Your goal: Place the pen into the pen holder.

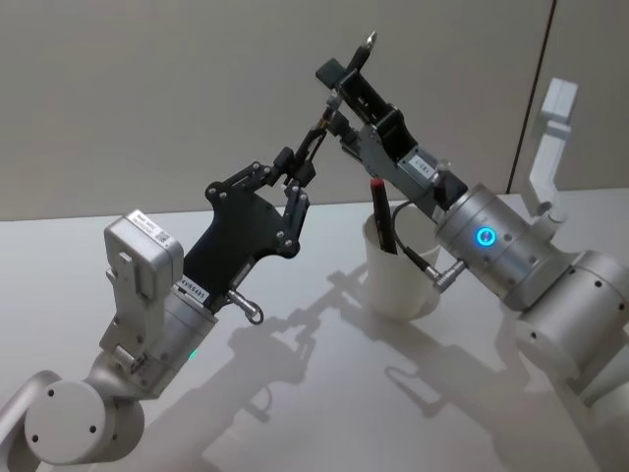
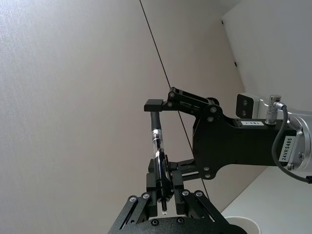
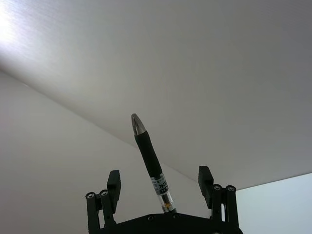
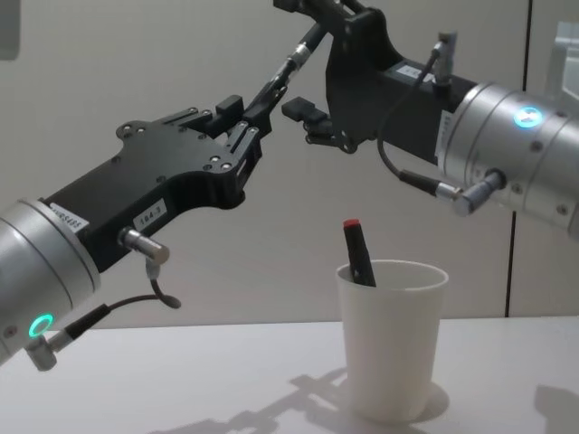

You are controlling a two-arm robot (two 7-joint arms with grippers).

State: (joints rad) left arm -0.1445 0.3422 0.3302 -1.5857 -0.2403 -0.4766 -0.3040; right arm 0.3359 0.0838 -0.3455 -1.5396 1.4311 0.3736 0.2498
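Observation:
The pen (image 1: pixel 318 130), dark with a clear barrel and a silver tip, hangs high above the table between both raised arms. My left gripper (image 1: pixel 298 175) is shut on its lower end, seen clamped in the left wrist view (image 2: pixel 164 191). My right gripper (image 1: pixel 340 96) stands open around the upper part. Its fingers (image 3: pixel 113 181) stay apart from the pen (image 3: pixel 150 161), which passes between them. The pen holder (image 1: pixel 398 283), a white paper cup (image 4: pixel 391 339), stands on the table below the right arm. From the side, the pen (image 4: pixel 288 65) slants up from the left gripper (image 4: pixel 246 116).
A dark marker with a red cap (image 4: pixel 358 253) leans inside the cup, also seen from above (image 1: pixel 381 218). The white table (image 1: pixel 295 393) spreads around the cup. A grey wall stands behind. The right arm's wrist camera shows at the far right.

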